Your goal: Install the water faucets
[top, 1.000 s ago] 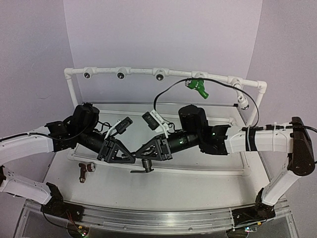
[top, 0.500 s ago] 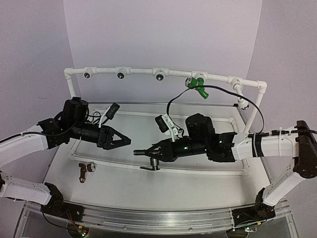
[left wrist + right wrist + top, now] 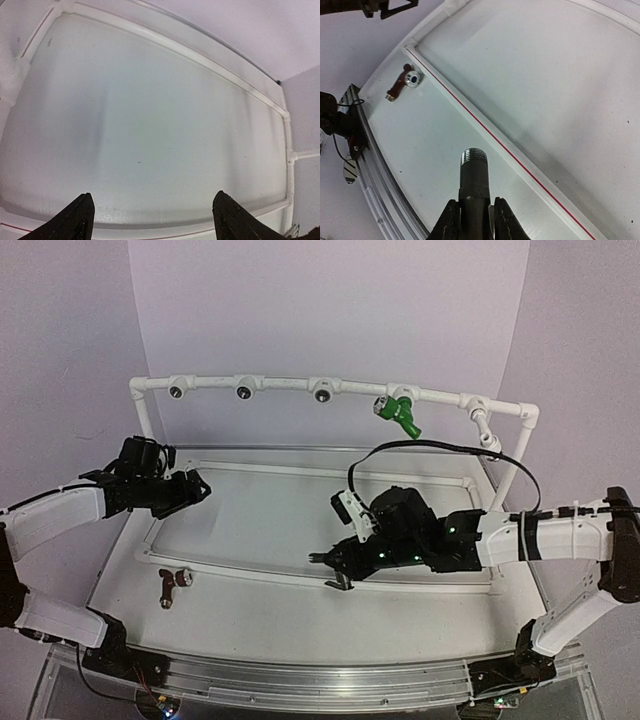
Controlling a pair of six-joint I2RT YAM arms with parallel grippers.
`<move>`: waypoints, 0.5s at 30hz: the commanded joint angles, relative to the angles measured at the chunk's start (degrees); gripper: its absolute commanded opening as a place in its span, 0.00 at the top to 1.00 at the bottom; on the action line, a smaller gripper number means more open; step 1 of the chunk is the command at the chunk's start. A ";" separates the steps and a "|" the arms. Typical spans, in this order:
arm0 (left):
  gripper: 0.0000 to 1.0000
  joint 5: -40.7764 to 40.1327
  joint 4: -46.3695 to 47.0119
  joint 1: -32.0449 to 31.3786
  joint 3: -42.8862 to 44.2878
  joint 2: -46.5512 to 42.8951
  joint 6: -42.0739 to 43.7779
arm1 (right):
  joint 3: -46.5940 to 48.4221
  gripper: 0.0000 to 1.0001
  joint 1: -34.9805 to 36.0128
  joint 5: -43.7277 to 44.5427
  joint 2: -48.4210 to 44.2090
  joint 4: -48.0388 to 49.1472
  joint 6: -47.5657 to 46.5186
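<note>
Black faucet point(image 3: 474, 175): right tool point(image 3: 474, 204) | green faucet point(image 3: 398, 412): seemingly in pipe socket point(image 3: 404, 392)

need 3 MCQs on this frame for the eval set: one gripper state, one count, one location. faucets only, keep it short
1. The right gripper is:
A. open and empty
B. shut on the black faucet
C. shut on nothing

2. Faucets mounted on the white pipe frame:
A. none
B. three
C. one

3. The reddish-brown faucet is:
A. lying on the table, near-left part
B. on the frame
C. in the right gripper

Answers:
1 B, since the right wrist view shows both fingers pressed against the dark threaded body.
2 C, since only the green faucet sits on the frame and the other sockets are bare.
3 A, since it lies flat on the surface, apart from both arms.
</note>
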 commanded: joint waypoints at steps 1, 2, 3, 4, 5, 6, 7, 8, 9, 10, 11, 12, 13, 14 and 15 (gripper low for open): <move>0.15 -10.71 -0.57 4.17 2.37 2.18 -2.06 | -1.48 1.00 0.21 8.08 0.70 -7.23 3.75; 0.14 -11.87 -0.18 5.33 2.31 2.45 -2.37 | -2.26 1.00 0.20 9.61 0.39 -8.24 4.77; 0.14 -12.72 0.45 6.23 2.17 2.53 -2.58 | -3.01 1.00 0.20 11.17 0.00 -9.11 5.96; 0.14 -13.96 1.20 7.04 2.01 2.61 -2.81 | -3.70 1.00 0.20 12.69 -0.36 -10.14 7.32; 0.14 -15.37 1.59 7.62 2.06 2.67 -2.97 | -4.32 1.00 0.11 13.86 -0.57 -11.00 8.19; 0.14 -17.46 1.97 8.00 2.28 2.93 -2.90 | -4.87 1.00 -0.01 14.95 -0.70 -12.04 8.98; 0.13 -19.62 2.24 8.18 2.55 3.24 -2.78 | -5.42 1.00 -0.27 15.76 -0.83 -12.89 9.59; 0.12 -22.20 2.48 8.30 2.94 3.88 -2.74 | -6.01 1.00 -0.56 16.06 -1.17 -13.26 10.07; 0.11 -24.44 2.76 8.47 3.42 4.67 -2.66 | -6.56 1.00 -0.84 16.17 -1.65 -13.43 10.47; 0.10 -26.02 3.29 8.60 3.85 5.43 -2.37 | -7.08 1.00 -1.09 16.25 -2.18 -13.52 10.71; 0.10 -27.69 4.76 8.64 4.10 6.35 -1.49 | -7.55 1.00 -1.21 16.32 -2.83 -13.53 10.76; 0.10 -29.46 7.32 8.65 3.90 7.33 -0.28 | -7.82 1.00 -1.28 16.48 -3.50 -13.50 10.56; 0.09 -31.06 9.95 8.67 3.53 8.19 0.64 | -7.94 1.00 -1.37 16.71 -4.05 -13.45 10.27; 0.09 -33.02 13.08 8.70 3.19 9.41 1.81 | -7.92 1.00 -1.34 16.99 -4.64 -13.44 9.96; 0.09 -34.45 15.61 8.73 2.99 10.62 3.04 | -7.91 1.00 -1.35 17.39 -5.11 -13.44 9.84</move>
